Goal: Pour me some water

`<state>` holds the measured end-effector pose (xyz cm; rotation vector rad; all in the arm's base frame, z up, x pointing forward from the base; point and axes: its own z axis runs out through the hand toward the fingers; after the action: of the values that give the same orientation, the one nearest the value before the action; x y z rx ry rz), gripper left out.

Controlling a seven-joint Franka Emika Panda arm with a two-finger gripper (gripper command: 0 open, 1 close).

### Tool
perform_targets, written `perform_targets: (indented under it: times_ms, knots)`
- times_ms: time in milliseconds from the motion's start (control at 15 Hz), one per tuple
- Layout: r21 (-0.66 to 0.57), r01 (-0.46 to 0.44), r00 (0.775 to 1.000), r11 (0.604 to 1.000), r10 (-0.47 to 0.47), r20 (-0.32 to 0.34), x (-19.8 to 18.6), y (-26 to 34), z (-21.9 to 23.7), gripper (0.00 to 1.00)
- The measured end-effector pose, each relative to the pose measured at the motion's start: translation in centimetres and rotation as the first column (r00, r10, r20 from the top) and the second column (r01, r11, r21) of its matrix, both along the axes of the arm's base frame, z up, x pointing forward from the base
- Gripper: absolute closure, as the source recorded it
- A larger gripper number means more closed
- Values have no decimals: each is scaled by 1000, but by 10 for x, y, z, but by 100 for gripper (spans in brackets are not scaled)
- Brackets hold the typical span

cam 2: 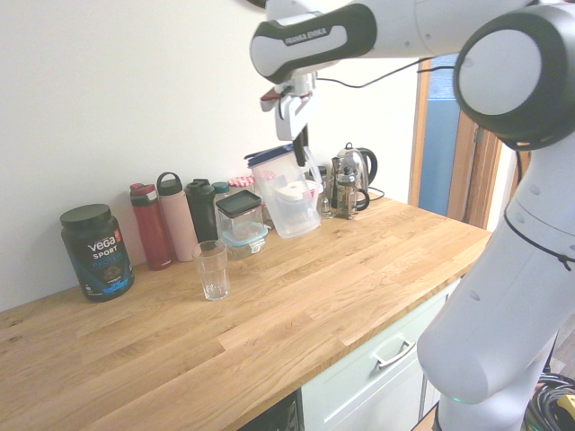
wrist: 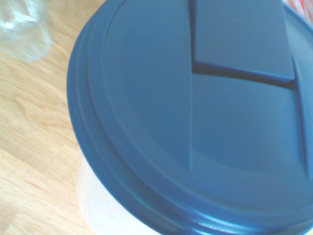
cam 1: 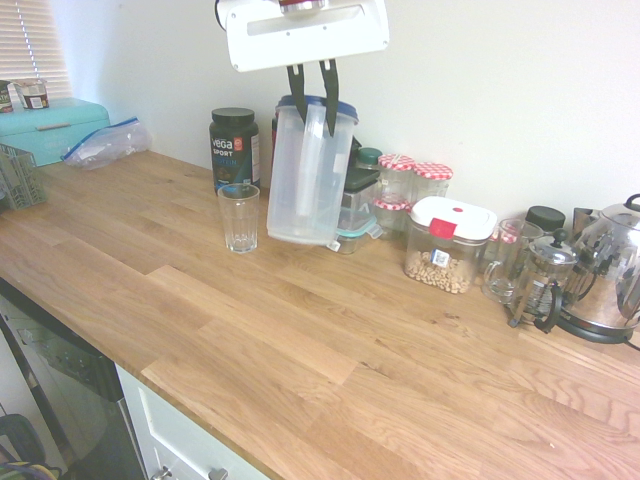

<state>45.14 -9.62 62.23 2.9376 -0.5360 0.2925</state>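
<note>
The jaws are clamped on the handle of one tilted, blue-lidded pitcher, lifted above the bench. One empty drinking glass stands near it, toward the bench's wall edge. One Vega Sport tub and bottles, red, pink and black, line the wall.

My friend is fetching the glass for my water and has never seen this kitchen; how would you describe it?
On the wooden countertop, look by the black tub labelled Vega Sport. The glass is the clear, ribbed tumbler standing near it. Unlike the lidded jars and bottles behind, it is open-topped, with no handle.
</note>
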Motion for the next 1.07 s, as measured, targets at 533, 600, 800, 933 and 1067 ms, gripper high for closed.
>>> perform_targets:
  times_ms: [533, 600, 800, 933, 1067]
  knots:
    - [95, 365, 896, 926, -378, 233, -48, -63, -76, 100]
    - [107, 403, 870, 909, -416, 266, -48, -65, -82, 100]
    - [104, 507, 781, 856, -507, 365, -44, -60, -93, 100]
    - [66, 574, 729, 816, -546, 413, -44, -56, -104, 100]
    - [48, 602, 715, 797, -565, 412, -45, -52, -117, 100]
